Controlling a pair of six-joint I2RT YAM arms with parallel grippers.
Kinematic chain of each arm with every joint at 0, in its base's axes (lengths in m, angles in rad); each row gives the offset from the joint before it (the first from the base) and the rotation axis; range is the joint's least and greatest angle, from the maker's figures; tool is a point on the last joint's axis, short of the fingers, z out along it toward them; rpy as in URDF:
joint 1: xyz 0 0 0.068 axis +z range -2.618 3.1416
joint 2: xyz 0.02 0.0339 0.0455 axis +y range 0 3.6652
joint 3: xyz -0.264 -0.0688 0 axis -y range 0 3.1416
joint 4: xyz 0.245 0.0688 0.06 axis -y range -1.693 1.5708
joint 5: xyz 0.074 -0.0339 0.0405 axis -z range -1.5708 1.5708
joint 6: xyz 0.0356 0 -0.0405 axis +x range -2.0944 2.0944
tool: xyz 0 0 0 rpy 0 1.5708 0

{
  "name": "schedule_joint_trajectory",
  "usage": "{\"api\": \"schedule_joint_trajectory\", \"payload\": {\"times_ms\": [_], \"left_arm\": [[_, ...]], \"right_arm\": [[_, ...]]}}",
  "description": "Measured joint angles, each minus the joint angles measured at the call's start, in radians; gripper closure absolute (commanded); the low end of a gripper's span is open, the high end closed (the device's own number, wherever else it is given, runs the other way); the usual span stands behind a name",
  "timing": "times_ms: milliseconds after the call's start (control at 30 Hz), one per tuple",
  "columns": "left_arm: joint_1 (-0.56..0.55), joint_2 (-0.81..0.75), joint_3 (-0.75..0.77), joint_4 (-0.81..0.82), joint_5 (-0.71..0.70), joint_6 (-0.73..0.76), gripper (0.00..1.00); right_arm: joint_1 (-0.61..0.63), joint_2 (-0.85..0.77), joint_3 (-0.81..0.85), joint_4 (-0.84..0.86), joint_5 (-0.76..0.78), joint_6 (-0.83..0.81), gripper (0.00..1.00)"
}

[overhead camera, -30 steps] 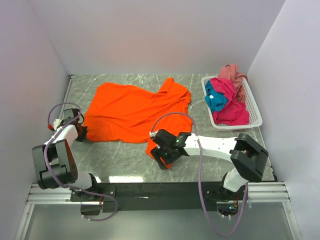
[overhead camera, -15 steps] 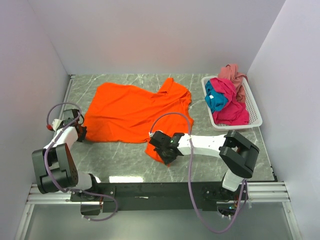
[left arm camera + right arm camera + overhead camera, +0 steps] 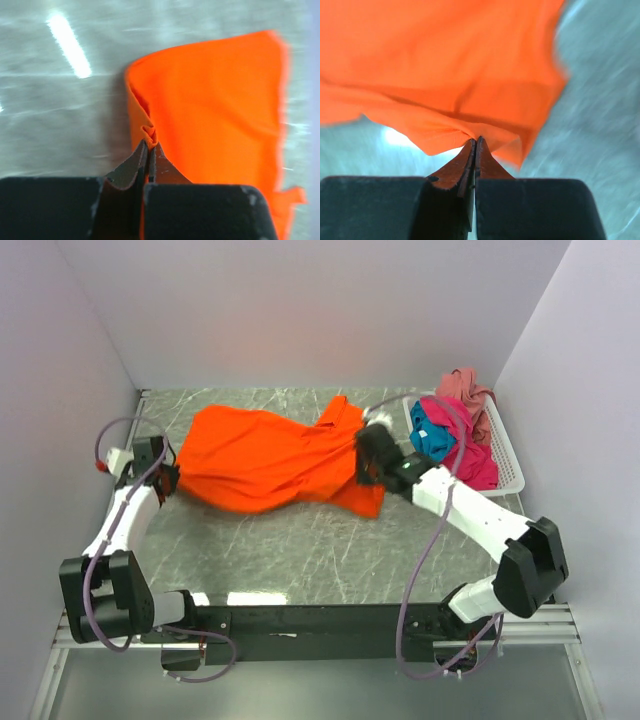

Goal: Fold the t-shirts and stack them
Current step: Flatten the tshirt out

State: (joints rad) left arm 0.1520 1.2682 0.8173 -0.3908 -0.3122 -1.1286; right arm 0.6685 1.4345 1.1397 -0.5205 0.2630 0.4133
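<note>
A bright orange t-shirt [image 3: 265,460] lies across the middle of the grey table [image 3: 300,550], its near edge lifted and folded back. My left gripper [image 3: 165,480] pinches the shirt's left end; in the left wrist view [image 3: 150,142] it is shut on a fold of orange cloth [image 3: 215,110]. My right gripper [image 3: 368,468] holds the shirt's right end, and in the right wrist view [image 3: 475,140] it is shut on the orange hem [image 3: 435,75] raised off the table. Magenta [image 3: 470,455], teal blue [image 3: 430,440] and dusty pink [image 3: 468,390] shirts sit bunched in the basket.
A white slatted basket [image 3: 508,465] stands at the back right by the right wall. Light walls close in the table on the left, back and right. The arms' bases [image 3: 300,625] sit along the near edge.
My right gripper closed on the shirt's near right corner and carried it up and back toward the basket. My left gripper moved back a little with its end. The shirt's near edge has folded over.
</note>
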Motion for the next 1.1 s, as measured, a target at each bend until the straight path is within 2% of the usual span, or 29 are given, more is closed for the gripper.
{"api": "schedule_joint_trajectory", "payload": {"times_ms": [167, 300, 600, 833, 1100], "left_arm": [[-0.034, 0.045, 0.231, -0.024, -0.014, -0.020, 0.99], [-0.046, 0.020, 0.379, -0.015, -0.048, -0.015, 0.99], [-0.058, -0.175, 0.573, -0.018, -0.052, 0.071, 0.99], [-0.060, -0.363, 0.735, -0.013, -0.018, 0.170, 0.99], [-0.060, -0.446, 0.930, 0.023, 0.075, 0.253, 0.99]], "right_arm": [[-0.133, -0.008, 0.151, 0.053, 0.040, -0.032, 1.00], [-0.197, -0.008, 0.315, 0.046, 0.073, -0.083, 1.00], [-0.204, -0.109, 0.627, 0.001, 0.086, -0.216, 1.00], [-0.204, -0.308, 0.760, -0.066, -0.018, -0.277, 1.00], [-0.202, -0.495, 0.888, -0.130, -0.181, -0.351, 1.00]]}}
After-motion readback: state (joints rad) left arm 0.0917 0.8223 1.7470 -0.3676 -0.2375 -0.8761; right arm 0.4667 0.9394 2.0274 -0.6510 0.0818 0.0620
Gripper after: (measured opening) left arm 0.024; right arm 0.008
